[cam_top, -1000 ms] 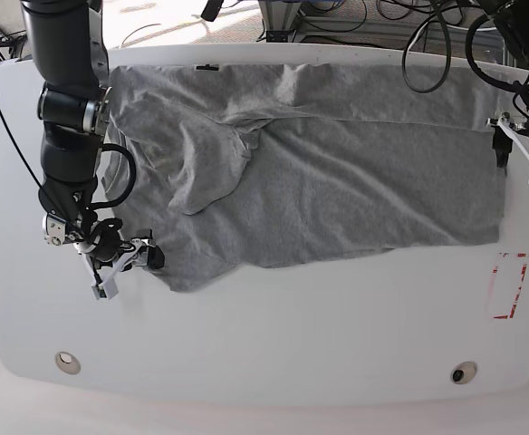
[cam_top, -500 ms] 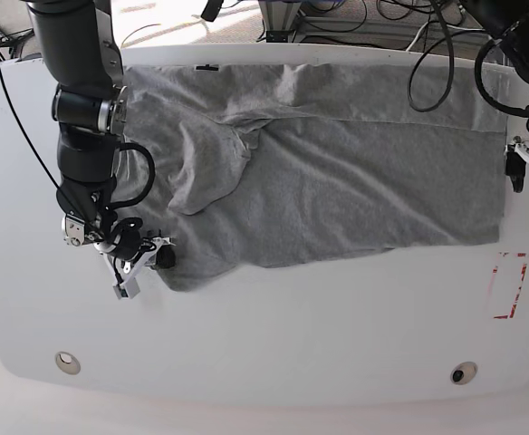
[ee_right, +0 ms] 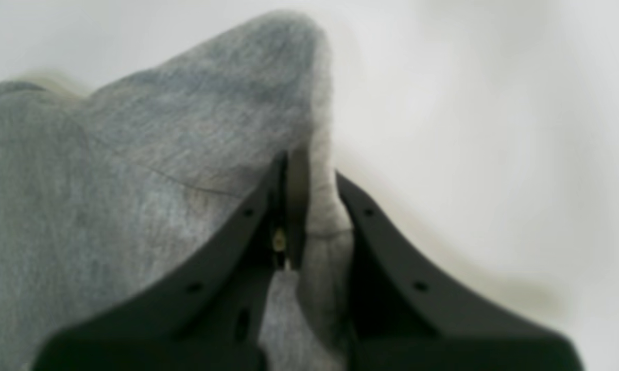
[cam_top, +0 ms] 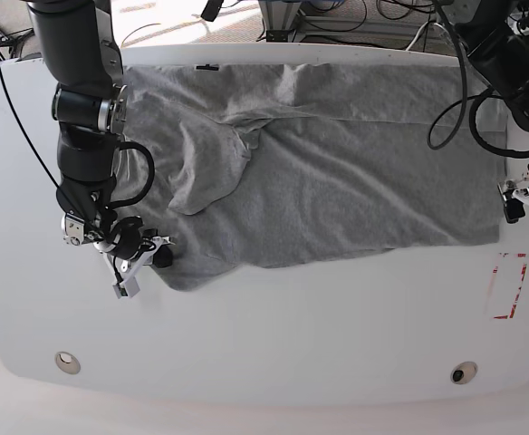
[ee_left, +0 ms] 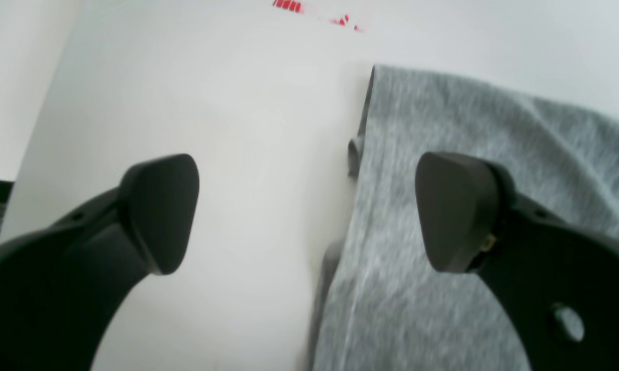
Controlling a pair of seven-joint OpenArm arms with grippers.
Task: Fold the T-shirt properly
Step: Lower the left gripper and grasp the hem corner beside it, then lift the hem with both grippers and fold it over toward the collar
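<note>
One grey T-shirt lies spread on the white tabletop, its long axis running side to side in the base view. The right claw is clenched on a fabric fold at the shirt's near corner. The left claw hangs released over the opposite edge, gripping nothing.

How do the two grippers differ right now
The right gripper is shut on a T-shirt corner; the left gripper is open, holding nothing. The right is at the shirt's near corner, the left beside its opposite side edge. Both have dark fingers.
</note>
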